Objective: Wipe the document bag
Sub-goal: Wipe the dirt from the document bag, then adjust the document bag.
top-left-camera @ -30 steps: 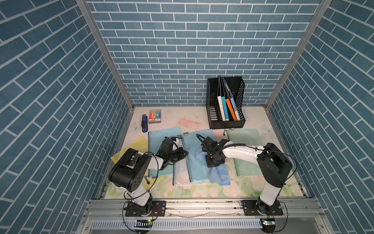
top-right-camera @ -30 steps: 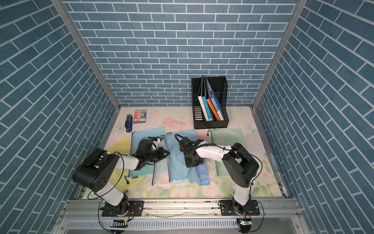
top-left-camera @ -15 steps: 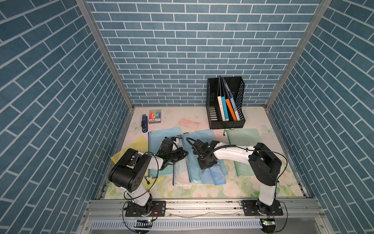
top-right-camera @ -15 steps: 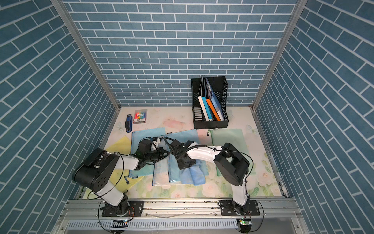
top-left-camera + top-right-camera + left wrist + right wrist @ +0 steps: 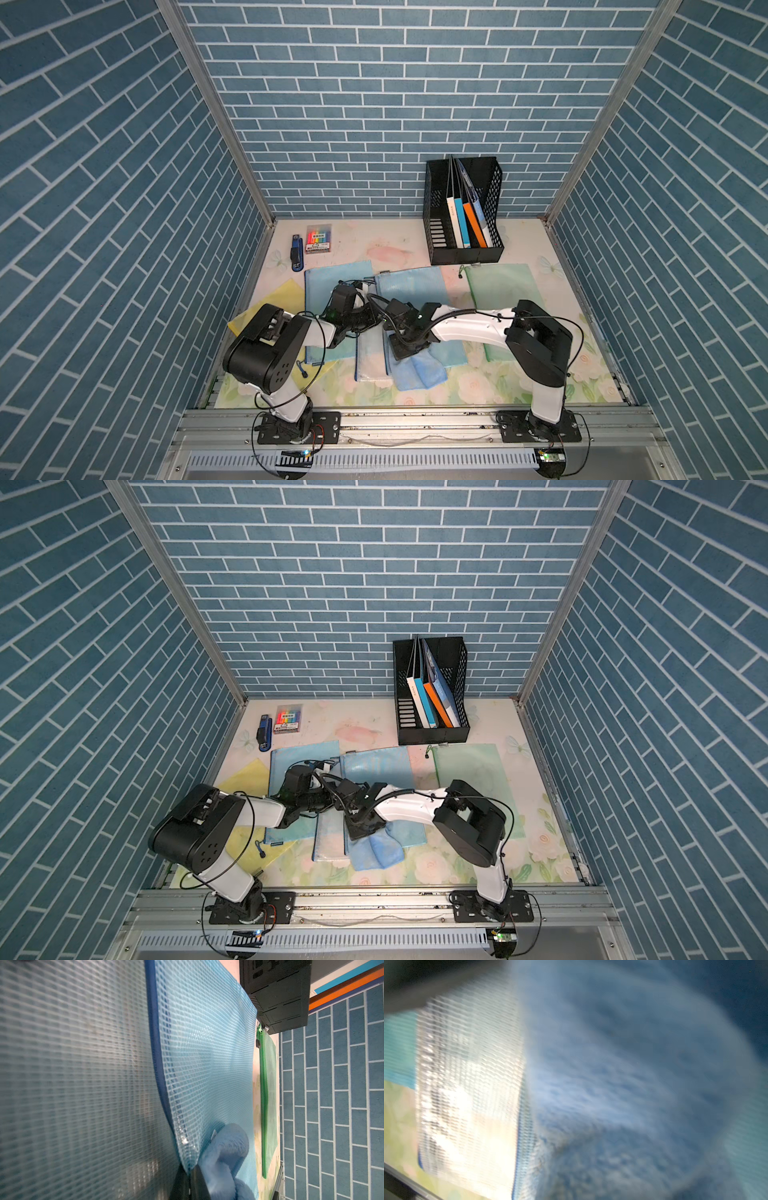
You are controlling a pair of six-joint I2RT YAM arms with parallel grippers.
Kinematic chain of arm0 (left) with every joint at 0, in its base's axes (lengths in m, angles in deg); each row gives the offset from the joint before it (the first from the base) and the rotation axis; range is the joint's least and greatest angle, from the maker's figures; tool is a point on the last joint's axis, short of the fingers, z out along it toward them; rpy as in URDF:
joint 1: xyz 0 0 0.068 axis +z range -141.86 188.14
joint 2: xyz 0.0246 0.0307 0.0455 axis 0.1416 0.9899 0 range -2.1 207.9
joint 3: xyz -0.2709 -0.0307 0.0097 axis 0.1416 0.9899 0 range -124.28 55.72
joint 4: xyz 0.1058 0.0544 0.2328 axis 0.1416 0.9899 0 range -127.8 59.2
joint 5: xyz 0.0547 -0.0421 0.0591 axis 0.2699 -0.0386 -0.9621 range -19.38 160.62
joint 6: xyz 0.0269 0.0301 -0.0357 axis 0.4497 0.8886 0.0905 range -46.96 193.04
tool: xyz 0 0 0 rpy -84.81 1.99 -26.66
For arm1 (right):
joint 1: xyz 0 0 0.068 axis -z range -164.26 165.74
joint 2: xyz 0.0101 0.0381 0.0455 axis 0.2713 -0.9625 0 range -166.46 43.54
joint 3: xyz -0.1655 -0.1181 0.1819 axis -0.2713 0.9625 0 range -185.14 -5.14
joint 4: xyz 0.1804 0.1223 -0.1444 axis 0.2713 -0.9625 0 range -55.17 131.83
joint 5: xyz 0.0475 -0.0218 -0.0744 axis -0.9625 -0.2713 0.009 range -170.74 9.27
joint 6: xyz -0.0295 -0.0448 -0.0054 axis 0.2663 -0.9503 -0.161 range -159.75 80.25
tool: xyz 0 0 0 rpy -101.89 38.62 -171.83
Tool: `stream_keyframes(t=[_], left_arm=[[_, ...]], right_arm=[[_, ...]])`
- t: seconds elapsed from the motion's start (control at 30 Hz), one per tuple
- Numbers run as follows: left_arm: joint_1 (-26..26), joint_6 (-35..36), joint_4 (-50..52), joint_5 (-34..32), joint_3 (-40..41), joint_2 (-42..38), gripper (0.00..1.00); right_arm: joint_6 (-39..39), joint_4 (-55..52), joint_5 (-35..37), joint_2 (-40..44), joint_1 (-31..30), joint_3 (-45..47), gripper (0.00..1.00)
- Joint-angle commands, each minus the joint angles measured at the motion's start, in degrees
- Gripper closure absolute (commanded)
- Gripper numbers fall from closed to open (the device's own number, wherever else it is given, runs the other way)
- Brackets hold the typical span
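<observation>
The blue mesh document bag lies flat at mid-table. My left gripper is shut on its left edge; in the left wrist view the mesh bag runs into the closed left gripper. My right gripper presses a fluffy blue cloth onto the bag's near part, shut on it. In the right wrist view the blurred cloth hides the fingers.
A clear mesh bag lies partly under the blue one. Around them lie a teal bag, a yellow one and a green one. A black file holder, stapler and marker pack stand at the back.
My right gripper has dragged the cloth left and toward the table's front across the bag, and the cloth now bunches over the bag's near edge. The left gripper has stayed put.
</observation>
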Motion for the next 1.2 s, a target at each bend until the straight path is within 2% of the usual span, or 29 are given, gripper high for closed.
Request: stream_keyframes(t=[0.0, 0.2, 0.33, 0.5, 0.83, 1.0, 1.17], left_arm=[[0.24, 1.70, 0.96, 0.44, -0.60, -0.43, 1.00], [0.20, 2.12, 1.45, 0.27, -0.51, -0.81, 1.00], [0.21, 1.85, 1.36, 0.38, -0.48, -0.98, 1.00], [0.23, 1.85, 1.54, 0.53, -0.69, -0.68, 1.00], [0.20, 2.39, 2.83, 1.07, -1.30, -0.96, 1.00], [-0.46, 5.94, 8.51, -0.22, -4.27, -3.24, 1.00], [-0.34, 7.03, 10.30, -0.76, -4.39, -4.26, 1.00]], right_arm=[[4.63, -4.97, 4.63, 6.15, 3.64, 7.92, 1.00], [5.33, -9.24, 8.94, 17.56, 10.83, 17.34, 1.00], [5.97, -10.69, 10.31, 19.91, 13.38, 19.50, 1.00], [5.09, -6.90, 7.09, 13.17, 12.80, 15.39, 1.00], [-1.48, -7.19, 1.33, -6.46, 6.75, -11.71, 1.00], [-2.68, -8.61, 0.83, -8.96, 8.50, -14.90, 1.00], [-3.44, -9.27, 3.35, -5.50, 14.26, -7.97, 1.00]])
